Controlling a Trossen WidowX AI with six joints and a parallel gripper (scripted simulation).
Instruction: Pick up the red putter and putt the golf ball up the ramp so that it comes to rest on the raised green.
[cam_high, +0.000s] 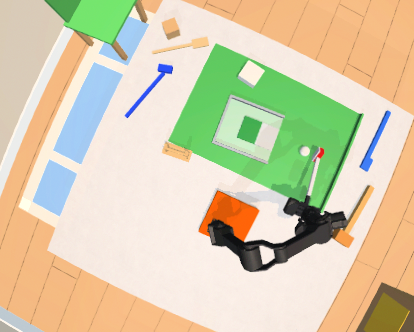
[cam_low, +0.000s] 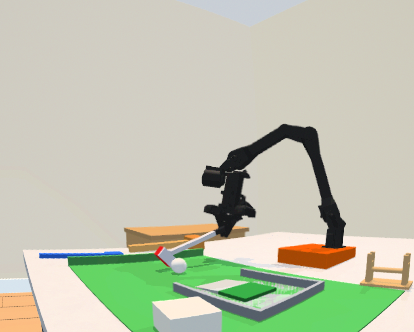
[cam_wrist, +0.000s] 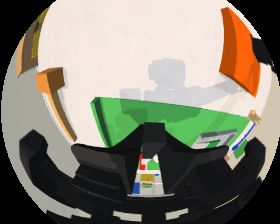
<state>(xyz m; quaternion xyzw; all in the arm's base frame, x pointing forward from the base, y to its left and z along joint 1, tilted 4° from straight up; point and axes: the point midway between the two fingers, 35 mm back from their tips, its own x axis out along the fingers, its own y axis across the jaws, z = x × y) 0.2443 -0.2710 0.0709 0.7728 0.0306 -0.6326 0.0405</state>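
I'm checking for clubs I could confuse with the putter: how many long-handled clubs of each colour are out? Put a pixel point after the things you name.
Red: 1, the putter (cam_high: 320, 153) (cam_low: 192, 243) (cam_wrist: 142, 162)
Blue: 2, a darker club (cam_high: 146, 95) (cam_wrist: 245, 137) and a lighter club (cam_high: 378, 134) (cam_low: 80, 255)
Orange: 1, the orange club (cam_high: 361, 207) (cam_low: 194, 240) (cam_wrist: 65, 117)
Pale wood: 1, the pale club (cam_high: 175, 48)
Total: 5
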